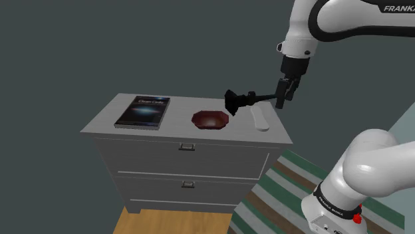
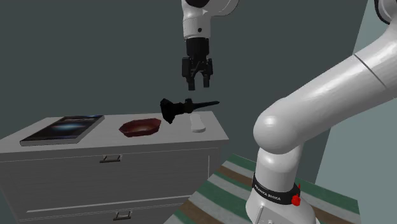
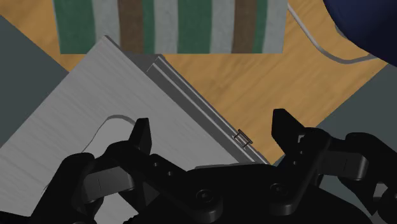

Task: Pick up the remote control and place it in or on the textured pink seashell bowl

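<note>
Shoulder view shows 1 remote control point(image 1: 261, 119), 1 dark red bowl point(image 1: 211, 119) and 1 book point(image 1: 143, 111) on 1 grey dresser point(image 1: 106, 124), plus 1 black object point(image 1: 237, 100) near the bowl. The remote is plain white, elongated, lying just beside the bowl. The gripper point(image 1: 284, 101) hangs above it, fingers spread, empty.

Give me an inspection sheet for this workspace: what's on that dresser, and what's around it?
Surface: grey dresser top, flat.
Job's things: white remote lying on the dresser; dark red bowl apart from it, empty.
Clutter: dark-covered book; black object, kind unclear.
Grippers: gripper above the remote, fingers open, holding nothing.
Cables: thin pale line on the wood floor, possibly a cord.
Surroundings: striped rug, grey walls.
</note>
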`<state>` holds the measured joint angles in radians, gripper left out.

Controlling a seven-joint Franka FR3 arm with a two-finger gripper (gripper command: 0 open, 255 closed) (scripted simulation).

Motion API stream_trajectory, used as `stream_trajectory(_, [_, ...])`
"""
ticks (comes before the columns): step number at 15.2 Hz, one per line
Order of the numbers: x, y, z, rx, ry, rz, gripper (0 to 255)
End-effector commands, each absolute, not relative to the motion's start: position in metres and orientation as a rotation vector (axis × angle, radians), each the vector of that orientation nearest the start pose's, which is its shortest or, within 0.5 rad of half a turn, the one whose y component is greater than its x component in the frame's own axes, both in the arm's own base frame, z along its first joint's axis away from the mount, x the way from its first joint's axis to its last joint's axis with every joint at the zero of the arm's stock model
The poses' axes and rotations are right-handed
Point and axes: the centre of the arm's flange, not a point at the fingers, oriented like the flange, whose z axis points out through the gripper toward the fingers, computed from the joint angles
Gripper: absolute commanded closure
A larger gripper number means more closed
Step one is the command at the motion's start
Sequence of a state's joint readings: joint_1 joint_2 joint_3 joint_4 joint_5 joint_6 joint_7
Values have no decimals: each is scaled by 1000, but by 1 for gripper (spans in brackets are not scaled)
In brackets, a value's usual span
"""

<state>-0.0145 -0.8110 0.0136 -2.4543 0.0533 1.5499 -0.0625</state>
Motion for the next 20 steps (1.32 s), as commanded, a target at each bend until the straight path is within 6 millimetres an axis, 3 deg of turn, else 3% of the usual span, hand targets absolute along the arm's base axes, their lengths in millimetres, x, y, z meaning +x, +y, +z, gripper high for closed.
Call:
stream_trajectory(1, [294,6,550,-3091,-86,142,0])
stream_trajectory(10, [363,-48,477,-3079,397,88,0])
stream_trajectory(20, [417,-132,399,-2977,926,24,0])
